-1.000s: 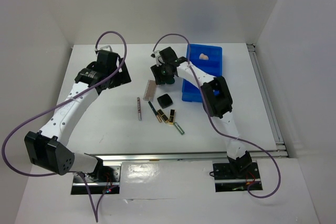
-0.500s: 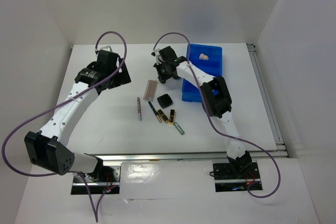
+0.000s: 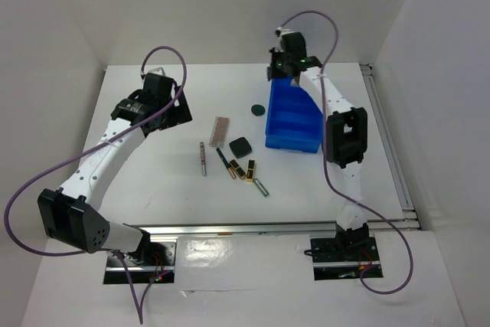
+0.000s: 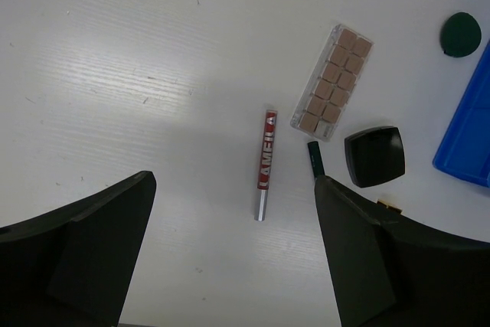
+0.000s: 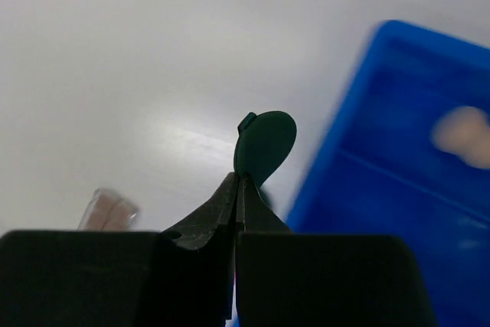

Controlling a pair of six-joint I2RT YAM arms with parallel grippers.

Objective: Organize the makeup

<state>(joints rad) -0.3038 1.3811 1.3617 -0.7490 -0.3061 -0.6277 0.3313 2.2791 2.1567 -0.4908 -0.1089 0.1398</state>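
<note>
Top external view shows the right arm stretched to the far left corner of the large blue plastic bin (image 3: 293, 124), while the left arm reaches over the left side of the white desk (image 3: 153, 181). Right wrist view has the right arm's fingers (image 5: 210, 220) pressed together on the edge of a round dark green pad (image 5: 266, 145). The pad is held clear of the desk, just beside the bin's wall. Inside the bin lies a peach shape (image 5: 461, 132), too blurred to tell more.

A second round dark green pad (image 3: 259, 109) lies flat on the desk, just left of the bin and not touching it. Nearer the arms sits a tan rectangular palette of small squares (image 4: 333, 82), with a black square compact (image 4: 374, 156) beside its near end. A slim red-and-silver pencil (image 4: 264, 162) lies to the left of these, and a short dark pencil (image 4: 315, 157) lies between it and the compact. Two black-and-gold lipsticks (image 3: 237, 168) lie side by side on the near side of the compact, with a slim green tube (image 3: 262, 187) just beside them.

Left wrist view shows the left arm's fingers (image 4: 92, 243) spread wide apart and holding nothing, hovering above the red-and-silver pencil.
</note>
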